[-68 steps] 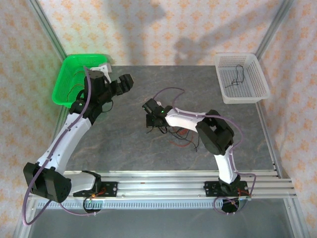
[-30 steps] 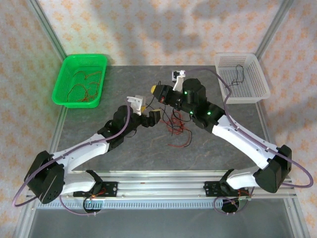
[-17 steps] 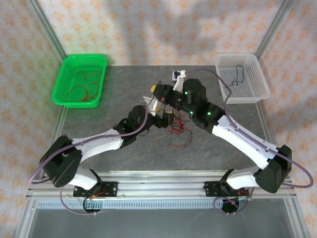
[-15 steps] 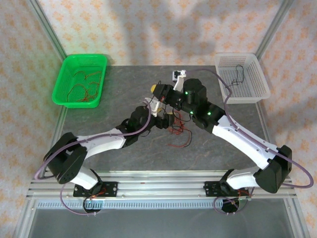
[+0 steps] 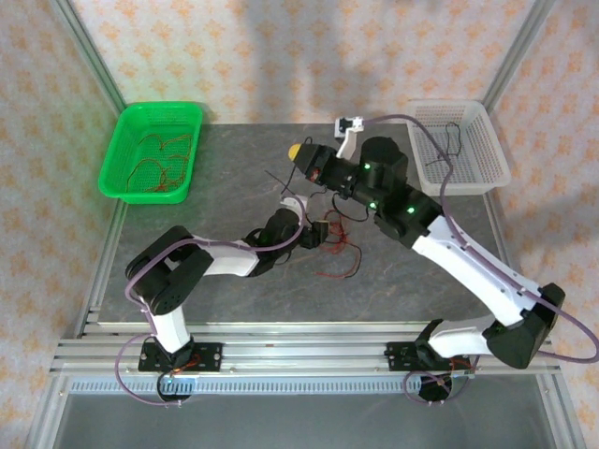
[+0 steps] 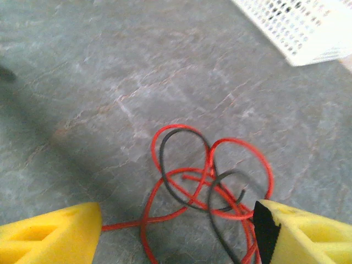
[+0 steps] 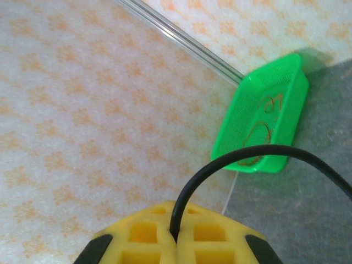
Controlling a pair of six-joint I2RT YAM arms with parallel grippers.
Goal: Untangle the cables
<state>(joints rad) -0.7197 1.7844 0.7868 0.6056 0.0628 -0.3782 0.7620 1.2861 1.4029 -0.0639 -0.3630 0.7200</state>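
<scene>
Brought the left gripper (image 5: 316, 232) in from well left of the tangle (image 5: 339, 245) to its very left edge; straddles it now, yellow fingers (image 6: 49, 234) apart on either side of the red and black loops, clamped on nothing; drawn in slightly from a second ago, yet plainly not closed. Raised the right gripper (image 5: 301, 155) a little farther beyond the tangle, up off the table (image 5: 234, 299); kept its fingers (image 7: 143, 245) pressed together on a black cable (image 7: 247, 151), apparently strung from there back down toward the tangle.

Reads as the start of a pull-apart: one black strand held high, the other gripper set to pin or seize the red loops; no separation won yet, to judge by the loops interlaced under the left wrist. Going by the red cables (image 5: 154, 170) in the green basket (image 5: 154, 108), far to the left of the tangle, and a black one in the white basket (image 5: 459, 185), far to its right, part of the sorting done already.

Holds the left arm folded sharply, elbow near-left of the tangle, forearm laid low and nearly level toward it. Stretches the right arm in a long diagonal from near-right of the tangle, wrist carried above and beyond it, gripper aimed leftward.
</scene>
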